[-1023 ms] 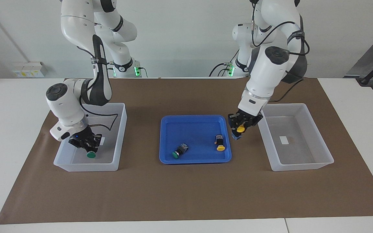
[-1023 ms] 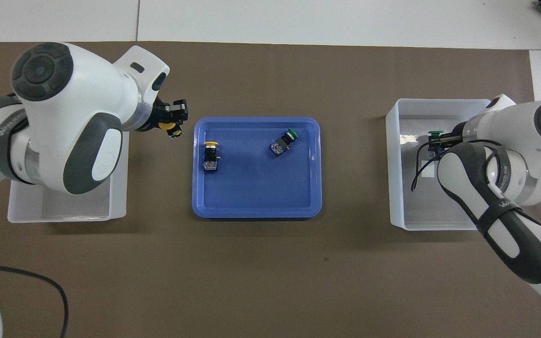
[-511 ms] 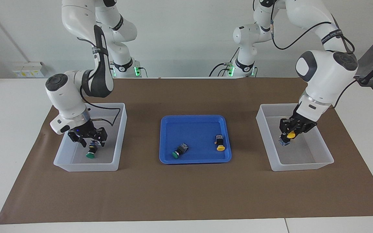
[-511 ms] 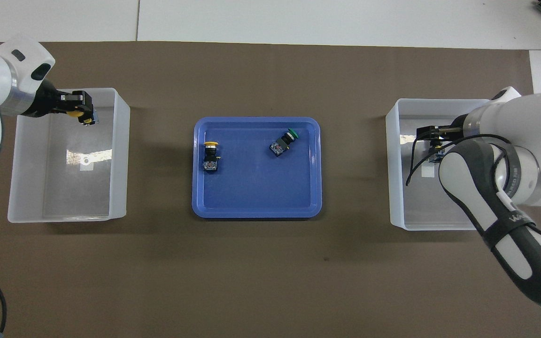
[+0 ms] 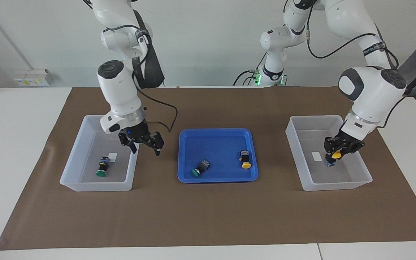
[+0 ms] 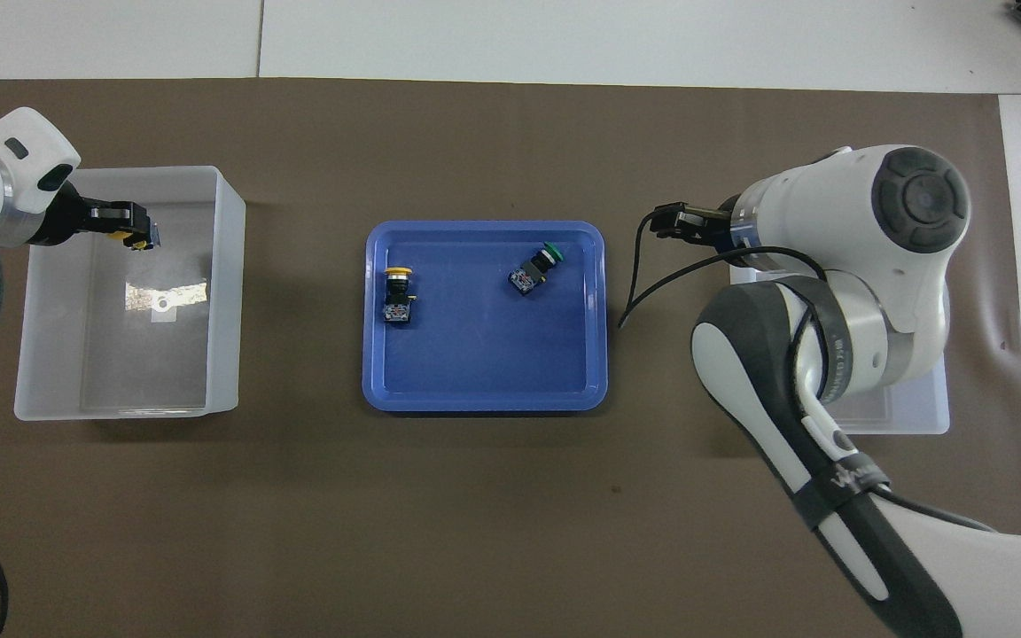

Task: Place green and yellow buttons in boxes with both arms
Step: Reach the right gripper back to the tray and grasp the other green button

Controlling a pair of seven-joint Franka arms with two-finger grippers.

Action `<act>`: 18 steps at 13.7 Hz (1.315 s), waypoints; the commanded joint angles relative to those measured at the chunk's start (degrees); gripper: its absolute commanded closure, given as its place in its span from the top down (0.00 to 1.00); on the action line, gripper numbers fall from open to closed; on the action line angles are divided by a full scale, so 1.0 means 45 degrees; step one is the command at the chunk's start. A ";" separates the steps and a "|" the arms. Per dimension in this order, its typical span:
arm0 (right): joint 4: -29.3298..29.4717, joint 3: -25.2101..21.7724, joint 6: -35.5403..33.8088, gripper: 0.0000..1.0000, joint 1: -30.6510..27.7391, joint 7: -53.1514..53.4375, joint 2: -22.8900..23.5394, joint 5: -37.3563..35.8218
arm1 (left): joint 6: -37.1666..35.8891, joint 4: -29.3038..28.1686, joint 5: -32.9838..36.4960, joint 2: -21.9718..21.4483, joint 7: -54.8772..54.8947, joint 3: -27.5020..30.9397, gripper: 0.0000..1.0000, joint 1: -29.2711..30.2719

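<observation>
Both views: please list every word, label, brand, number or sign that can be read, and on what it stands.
Nothing can be read in full.
Right arm's black strap: white lettering, too small to read.
Left arm's black band: white lettering, too small to read.
White labels in the boxes: no print visible.
Wall plate's yellow stickers: too small to read.

a shallow blue tray (image 5: 186,173) sits mid-table on brown paper (image 5: 208,216).
</observation>
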 commanded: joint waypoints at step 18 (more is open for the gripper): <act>0.1659 -0.0052 0.2422 0.00 0.2829 0.5376 0.4020 0.0055 | -0.2912 0.3409 -0.0452 0.1024 -0.1057 -0.0148 1.00 -0.1232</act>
